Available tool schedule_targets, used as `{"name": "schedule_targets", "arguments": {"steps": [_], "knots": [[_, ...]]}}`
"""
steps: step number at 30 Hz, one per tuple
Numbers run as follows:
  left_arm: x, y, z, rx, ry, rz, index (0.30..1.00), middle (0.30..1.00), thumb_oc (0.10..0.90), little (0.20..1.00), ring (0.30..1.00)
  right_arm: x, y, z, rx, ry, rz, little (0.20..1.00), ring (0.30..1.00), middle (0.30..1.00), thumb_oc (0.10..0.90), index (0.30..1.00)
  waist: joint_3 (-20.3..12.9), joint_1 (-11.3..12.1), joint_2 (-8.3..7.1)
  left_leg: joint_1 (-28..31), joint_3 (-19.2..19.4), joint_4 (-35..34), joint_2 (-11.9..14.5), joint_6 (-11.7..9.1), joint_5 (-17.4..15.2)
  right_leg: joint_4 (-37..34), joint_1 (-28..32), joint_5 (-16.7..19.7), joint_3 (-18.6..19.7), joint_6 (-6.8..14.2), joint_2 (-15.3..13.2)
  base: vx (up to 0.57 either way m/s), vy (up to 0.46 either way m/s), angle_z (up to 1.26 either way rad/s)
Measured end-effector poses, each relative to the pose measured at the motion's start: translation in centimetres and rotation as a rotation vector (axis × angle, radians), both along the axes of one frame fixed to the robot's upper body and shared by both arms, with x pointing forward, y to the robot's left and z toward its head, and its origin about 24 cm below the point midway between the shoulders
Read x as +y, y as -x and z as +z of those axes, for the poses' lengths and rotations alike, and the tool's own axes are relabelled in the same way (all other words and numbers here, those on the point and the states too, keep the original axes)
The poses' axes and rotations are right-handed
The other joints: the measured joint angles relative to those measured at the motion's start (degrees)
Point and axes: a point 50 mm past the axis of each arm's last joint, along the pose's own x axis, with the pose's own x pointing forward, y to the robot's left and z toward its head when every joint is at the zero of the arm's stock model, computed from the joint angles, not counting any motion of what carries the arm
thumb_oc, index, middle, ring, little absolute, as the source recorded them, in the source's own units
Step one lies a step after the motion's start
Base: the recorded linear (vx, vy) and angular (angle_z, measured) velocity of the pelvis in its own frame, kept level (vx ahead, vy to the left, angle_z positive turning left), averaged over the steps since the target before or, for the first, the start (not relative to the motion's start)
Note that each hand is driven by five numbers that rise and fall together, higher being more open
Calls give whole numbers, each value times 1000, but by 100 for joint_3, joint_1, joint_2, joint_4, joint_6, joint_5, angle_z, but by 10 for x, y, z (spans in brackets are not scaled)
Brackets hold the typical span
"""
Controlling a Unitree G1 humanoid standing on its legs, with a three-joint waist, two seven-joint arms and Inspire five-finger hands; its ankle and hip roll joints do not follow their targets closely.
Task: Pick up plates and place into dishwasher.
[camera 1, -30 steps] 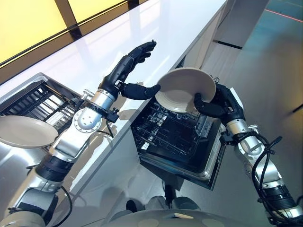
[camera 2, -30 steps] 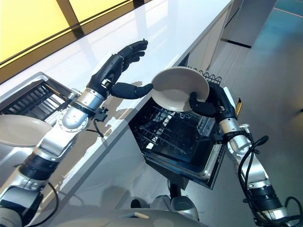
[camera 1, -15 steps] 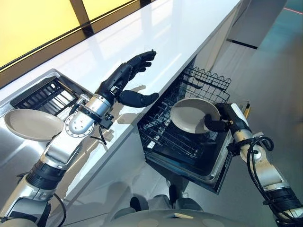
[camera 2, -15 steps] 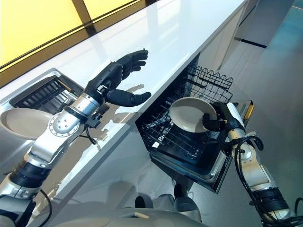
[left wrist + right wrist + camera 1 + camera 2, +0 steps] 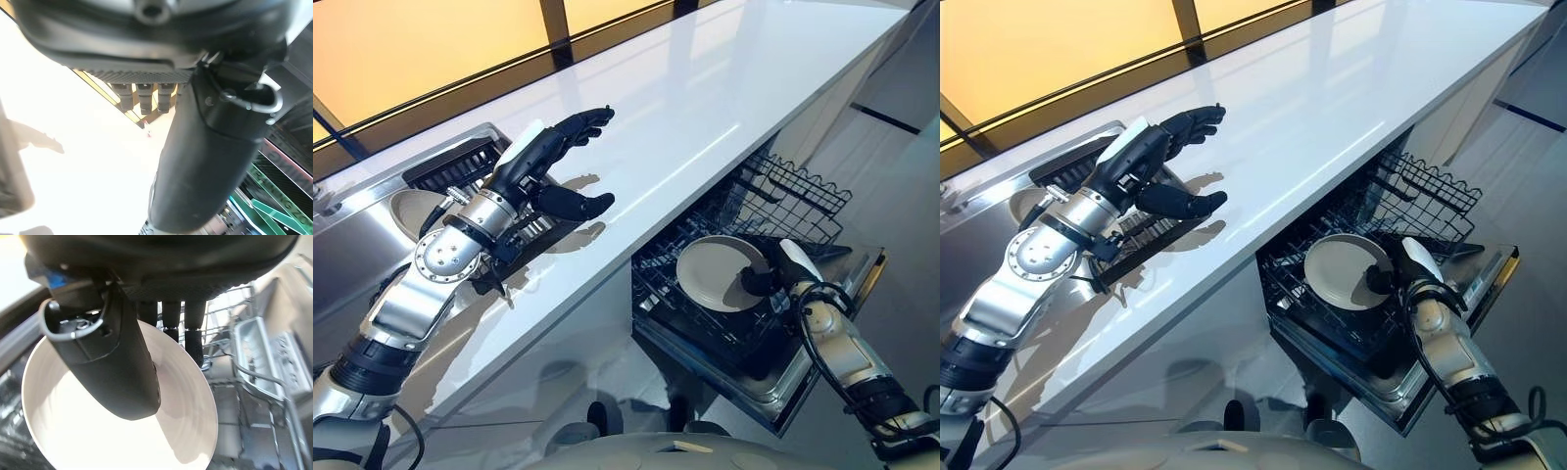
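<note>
Right hand (image 5: 773,277) pinching plate (image 5: 717,273) over dishwasher rack (image 5: 705,318); left hand (image 5: 540,162) fingers spread open above worktop (image 5: 705,98).

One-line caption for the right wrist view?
Right hand pinches a round cream plate over the dishwasher's black wire rack.

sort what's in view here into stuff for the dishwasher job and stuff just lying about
For the job:
- plate held in the right hand
- dishwasher rack
- second plate by the sink rack

Lying about:
- white countertop
- sink rack
- left hand, open, idle
</note>
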Motion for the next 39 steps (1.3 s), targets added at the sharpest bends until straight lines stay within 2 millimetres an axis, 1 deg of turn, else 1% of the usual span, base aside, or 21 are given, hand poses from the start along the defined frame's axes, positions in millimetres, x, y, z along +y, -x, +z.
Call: {"name": "schedule_targets", "arguments": {"steps": [3,6,12,17,20,22,23,25,32,39], "knots": [[0,0,0,-2,1,0,900,900,800,900,900,7,-10,-4,43,59,22,200,300,300,100,300,0,45,0,4,-64,0,-5,0,15,0,39,-16,-77,0,-8,13,9,12],[0,0,0,0,-1,-6,900,900,800,900,900,8,-17,-6,68,102,4,200,300,300,100,300,-1,124,1,12,-100,-1,-1,-7,22,-1,67,-20,-101,-4,-8,13,9,6],[-4,-1,1,4,-7,-36,900,900,800,900,900,22,-39,-7,129,165,-1,200,300,300,100,300,-14,121,4,6,-200,-1,-4,-13,61,0,109,-19,-201,-5,-17,23,10,8],[-8,-2,3,-3,2,-54,900,900,800,900,900,32,-51,-5,150,226,-2,200,300,300,100,300,-24,197,16,2,-284,0,-8,-20,89,0,148,-20,-260,-6,-23,6,12,9],[-11,-2,2,0,16,-61,900,900,800,900,900,31,-51,-6,176,236,-19,200,300,300,100,300,-58,273,19,-10,-318,-1,-21,-24,90,0,153,-20,-290,-7,-37,7,16,8],[-12,-2,0,7,17,-67,900,900,800,900,900,29,-51,-7,207,235,-19,200,300,300,100,300,-198,272,21,-102,-371,-1,-49,-28,99,0,88,-20,-348,-7,-72,3,18,12],[-12,-2,0,7,18,-68,900,900,800,900,900,29,-51,-7,214,237,-15,200,300,300,100,300,-213,271,28,-104,-382,0,-57,11,127,0,93,-20,-361,-5,-82,-2,13,8],[-13,-2,0,4,-2,-67,900,900,800,900,900,29,-51,-8,226,240,-4,200,300,300,100,300,-253,277,32,-103,-385,0,-71,12,127,0,95,-19,-368,-4,-86,0,4,2],[-12,-3,-2,0,-45,-46,900,900,800,900,900,33,-51,-9,245,202,11,200,300,300,100,300,-263,278,34,-98,-383,0,-60,5,132,0,99,-19,-372,-5,-82,0,0,0],[-13,-3,-3,-2,-44,-46,900,900,800,900,900,40,-52,-2,259,172,53,200,300,300,100,300,-263,274,34,-106,-388,0,-61,4,132,1,98,-20,-382,-5,-80,0,0,0]]}}
